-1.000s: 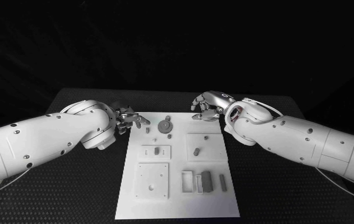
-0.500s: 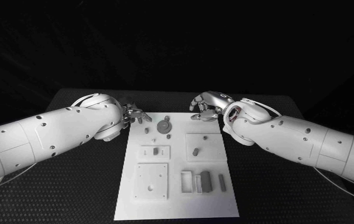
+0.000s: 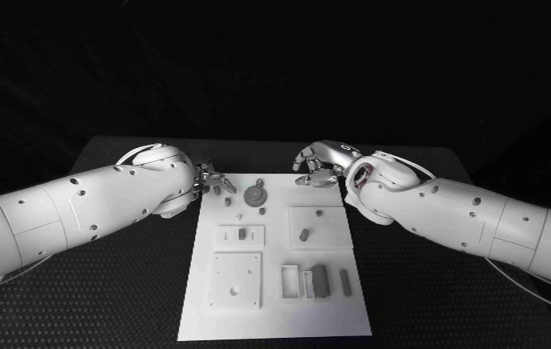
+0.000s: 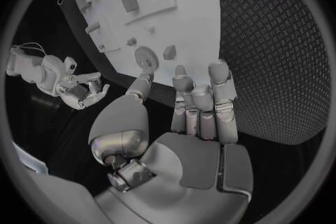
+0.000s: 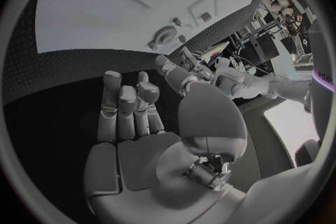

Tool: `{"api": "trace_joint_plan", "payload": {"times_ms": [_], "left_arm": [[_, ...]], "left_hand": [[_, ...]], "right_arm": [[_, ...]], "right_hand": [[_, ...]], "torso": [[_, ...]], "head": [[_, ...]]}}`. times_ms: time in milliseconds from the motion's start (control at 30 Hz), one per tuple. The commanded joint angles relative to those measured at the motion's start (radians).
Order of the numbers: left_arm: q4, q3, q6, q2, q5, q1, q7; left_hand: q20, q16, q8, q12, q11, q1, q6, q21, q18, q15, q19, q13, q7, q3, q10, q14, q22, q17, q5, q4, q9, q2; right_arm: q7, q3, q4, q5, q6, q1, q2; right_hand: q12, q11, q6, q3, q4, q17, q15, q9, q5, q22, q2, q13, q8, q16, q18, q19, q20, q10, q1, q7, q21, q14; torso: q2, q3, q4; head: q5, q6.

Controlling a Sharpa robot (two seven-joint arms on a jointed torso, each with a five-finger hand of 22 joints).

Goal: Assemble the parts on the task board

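On the black worktop (image 3: 127, 285), my left hand (image 3: 213, 180) has crept closer to the task board's (image 3: 275, 317) far corner, fingers spread, holding nothing. The gear-like part (image 3: 255, 197) lies just beyond it, probably untouched. My right hand (image 3: 318, 166) hovers empty.

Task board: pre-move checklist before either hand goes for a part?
1. Left hand holds nothing: ok, fingers apart in its wrist view.
2. Right hand holds nothing: ok, palm bare in its wrist view.
3. Task board lies flat with its near end unobstructed: ok.
4. Gear-shaped part reachable: ok, it lies at the board's far end between the two hands.
5. Hands apart from each other: ok, a gap shows between them in the head view.
6. Whether the gear-shaped part is seated or loose: cannot tell.
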Motion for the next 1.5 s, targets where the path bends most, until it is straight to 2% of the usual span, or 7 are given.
{"api": "trace_joint_plan", "payload": {"times_ms": [33, 267, 567, 600, 1167, 1400, 1500], "left_arm": [[-0.008, -0.003, 0.048, 0.011, -0.015, -0.002, 0.003], [-0.023, -0.013, 0.039, 0.021, -0.014, -0.009, 0.01], [-0.04, -0.017, 0.042, 0.026, -0.012, -0.015, 0.017], [-0.042, -0.017, 0.041, 0.027, -0.012, -0.016, 0.019], [-0.064, -0.017, 0.052, 0.044, -0.002, -0.022, 0.034], [-0.067, -0.017, 0.058, 0.052, 0.0, -0.027, 0.04], [-0.07, -0.017, 0.055, 0.053, 0.0, -0.031, 0.041]], "left_hand": [[-0.001, -0.003, -0.004, -0.001, 0.005, -0.004, -0.019, -0.003, 0.029, 0.006, -0.002, -0.001, 0.02, 0.004, 0.003, 0.003, 0.001, -0.001, -0.003, 0.005, -0.002, 0.004], [-0.001, -0.003, -0.004, -0.001, 0.005, -0.004, -0.018, -0.003, 0.029, 0.006, -0.002, -0.001, 0.02, 0.004, 0.003, 0.003, 0.001, -0.001, -0.003, 0.004, -0.002, 0.004], [-0.001, -0.003, -0.004, -0.001, 0.005, -0.004, -0.018, -0.003, 0.029, 0.006, -0.002, -0.001, 0.02, 0.004, 0.003, 0.003, 0.001, -0.001, -0.003, 0.004, -0.002, 0.004], [-0.001, -0.002, -0.004, 0.0, 0.004, 0.0, -0.017, -0.003, 0.03, 0.006, 0.0, -0.001, 0.02, 0.009, 0.004, 0.004, 0.001, -0.001, -0.003, 0.006, -0.002, 0.017], [0.0, 0.002, -0.005, 0.005, 0.005, 0.011, -0.013, -0.002, 0.028, 0.007, 0.001, -0.003, 0.02, 0.011, 0.002, 0.003, 0.007, -0.003, -0.003, -0.009, -0.005, 0.039], [0.0, 0.005, -0.006, 0.008, 0.005, 0.021, -0.011, -0.002, 0.027, 0.007, 0.001, -0.006, 0.02, 0.009, 0.002, 0.002, 0.01, -0.006, -0.003, -0.023, -0.006, 0.057], [0.0, 0.006, -0.006, 0.011, 0.005, 0.034, -0.01, -0.001, 0.027, 0.007, 0.002, -0.007, 0.021, 0.009, 0.001, 0.002, 0.012, -0.007, -0.003, -0.033, -0.007, 0.069]], "right_arm": [[0.003, 0.0, 0.001, -0.002, 0.001, 0.0, 0.003], [0.003, 0.0, 0.003, -0.002, 0.001, 0.0, 0.001], [0.003, 0.0, 0.004, -0.002, 0.002, 0.0, 0.0], [0.003, 0.0, 0.004, -0.002, 0.002, 0.0, 0.0], [0.004, 0.0, -0.001, -0.001, 0.006, 0.0, 0.004], [0.004, 0.0, -0.001, -0.001, 0.006, 0.0, 0.004], [0.004, 0.0, -0.001, -0.001, 0.006, 0.0, 0.004]], "right_hand": [[-0.003, 0.002, -0.001, -0.002, 0.005, -0.001, -0.004, -0.001, 0.002, 0.008, -0.002, -0.001, -0.006, -0.005, 0.014, 0.004, 0.004, -0.006, -0.007, 0.009, -0.005, -0.002], [-0.003, 0.002, -0.001, -0.002, 0.005, -0.001, -0.004, -0.001, 0.002, 0.008, -0.002, -0.001, -0.006, -0.005, 0.014, 0.004, 0.004, -0.006, -0.007, 0.009, -0.005, -0.002], [-0.003, 0.002, -0.001, -0.002, 0.006, -0.001, -0.004, -0.001, 0.002, 0.008, -0.002, -0.001, -0.006, -0.005, 0.014, 0.004, 0.004, -0.006, -0.007, 0.009, -0.005, -0.002], [-0.003, 0.002, -0.001, -0.002, 0.006, -0.001, -0.004, -0.001, 0.002, 0.008, -0.002, -0.001, -0.006, -0.005, 0.014, 0.004, 0.004, -0.006, -0.007, 0.009, -0.005, -0.002], [-0.002, 0.002, -0.001, -0.001, 0.006, -0.001, -0.004, -0.001, 0.002, 0.008, -0.001, -0.001, -0.006, -0.004, 0.014, 0.004, 0.004, -0.005, -0.007, 0.009, -0.005, -0.002], [-0.002, 0.002, -0.001, 0.0, 0.006, -0.001, -0.004, -0.001, 0.002, 0.008, -0.001, -0.001, -0.006, -0.004, 0.014, 0.004, 0.004, -0.005, -0.007, 0.009, -0.005, -0.001], [-0.002, 0.002, 0.0, 0.0, 0.006, -0.001, -0.004, -0.001, 0.002, 0.008, -0.001, -0.001, -0.006, -0.004, 0.014, 0.004, 0.004, -0.005, -0.007, 0.009, -0.005, -0.001]], "torso": [[0.0, -0.0011, 0.0007], [-0.001, -0.0008, 0.0012], [-0.001, -0.0002, 0.0017], [-0.001, -0.0005, 0.0014], [-0.002, -0.0003, 0.0013], [-0.001, -0.0003, 0.0015], [-0.001, -0.001, 0.0014]], "head": [[0.0, -0.001], [-0.002, -0.002], [-0.005, -0.003], [-0.005, -0.003], [-0.006, -0.003], [-0.007, -0.003], [-0.012, -0.002]]}}
